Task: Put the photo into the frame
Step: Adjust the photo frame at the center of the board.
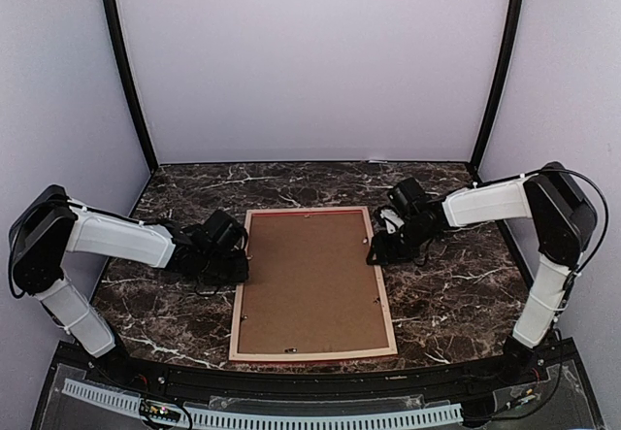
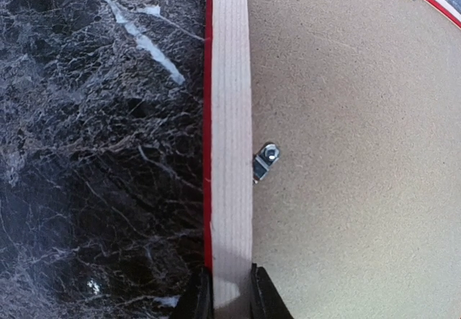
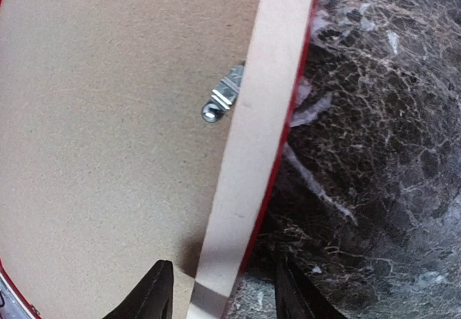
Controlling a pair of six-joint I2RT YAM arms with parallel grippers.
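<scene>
The frame [image 1: 240,306] lies face down in the middle of the table, its pale wood back up and a thin red edge showing. A plain brown backing board [image 1: 310,280] fills it. The photo is hidden. My left gripper [image 1: 243,257] is shut on the frame's left rail [image 2: 230,117], one finger on each side [image 2: 232,291]. On the opposite side, my right gripper [image 1: 374,249] stands open astride the right rail [image 3: 259,117]. In the right wrist view there is a gap between the rail and each of its fingers [image 3: 155,290].
Small metal turn clips [image 2: 265,160] [image 3: 222,99] sit on the inner edges of the rails and reach over the board. Dark marble tabletop [image 1: 446,294] lies around the frame. Pale walls close in the back and both sides.
</scene>
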